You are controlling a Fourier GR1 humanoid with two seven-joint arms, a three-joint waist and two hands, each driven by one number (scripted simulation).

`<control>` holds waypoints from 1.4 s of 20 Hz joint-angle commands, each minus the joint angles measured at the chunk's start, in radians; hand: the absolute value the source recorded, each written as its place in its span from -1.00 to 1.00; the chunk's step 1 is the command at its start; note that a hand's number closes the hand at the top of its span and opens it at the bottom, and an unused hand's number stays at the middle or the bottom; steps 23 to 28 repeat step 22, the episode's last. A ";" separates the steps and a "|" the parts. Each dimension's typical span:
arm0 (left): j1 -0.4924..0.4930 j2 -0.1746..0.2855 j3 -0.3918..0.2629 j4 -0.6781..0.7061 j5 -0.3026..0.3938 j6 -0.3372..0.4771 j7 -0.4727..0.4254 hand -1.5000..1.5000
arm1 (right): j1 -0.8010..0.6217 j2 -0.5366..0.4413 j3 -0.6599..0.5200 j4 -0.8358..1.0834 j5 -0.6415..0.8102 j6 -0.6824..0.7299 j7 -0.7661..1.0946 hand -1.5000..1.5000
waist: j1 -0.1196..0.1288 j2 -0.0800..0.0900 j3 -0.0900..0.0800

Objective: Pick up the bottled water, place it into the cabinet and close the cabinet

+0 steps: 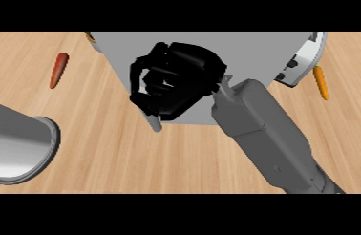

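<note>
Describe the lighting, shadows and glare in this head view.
Head view: light falls evenly on the pale wooden counter, no glare; the grey forearm casts no clear shadow there; the grey metal cylinder at left shades from light to dark; the black robot hand shows as a dark mass over the grey cabinet.

i count one grey cabinet (247,50), with one white and black object at its right side. there are two slim tapered vegetables: one reddish-orange vegetable (60,69) on the left and one orange carrot (321,82) on the right. one round grey metal vessel (25,143) shows at the left edge. one wooden surface (141,157) carries them all. of my own, one right hand (176,81) and one grey forearm (264,129) are in view.
</note>
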 commanded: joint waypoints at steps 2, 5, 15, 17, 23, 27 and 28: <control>-0.009 -0.048 0.002 -0.014 -0.012 -0.042 0.007 -1.00 | -0.009 -0.065 -0.083 0.107 0.088 0.077 -0.116 1.00 | -0.008 0.009 0.005; -0.031 -0.051 0.014 0.011 -0.019 -0.063 0.024 -1.00 | -0.064 -0.047 -0.091 0.151 0.138 0.069 -0.149 1.00 | -0.006 0.009 0.004; -0.070 -0.067 0.011 -0.008 -0.030 -0.033 0.077 -1.00 | -0.203 -0.037 -0.160 0.187 0.253 -0.045 -0.242 -1.00 | 0.001 0.014 0.003; -0.081 -0.068 0.012 -0.003 -0.030 -0.032 0.082 -1.00 | -0.211 -0.039 -0.173 0.176 0.258 -0.076 -0.242 -1.00 | -0.003 0.012 0.003; -0.090 -0.077 -0.001 -0.017 -0.057 -0.054 0.094 -1.00 | -0.213 -0.032 -0.174 0.201 0.279 -0.089 -0.252 -1.00 | 0.004 0.015 0.003; -0.090 -0.077 -0.001 -0.017 -0.057 -0.054 0.094 -1.00 | -0.213 -0.032 -0.174 0.201 0.279 -0.089 -0.252 -1.00 | 0.004 0.015 0.003; -0.090 -0.077 -0.001 -0.017 -0.057 -0.054 0.094 -1.00 | -0.213 -0.032 -0.174 0.201 0.279 -0.089 -0.252 -1.00 | 0.004 0.015 0.003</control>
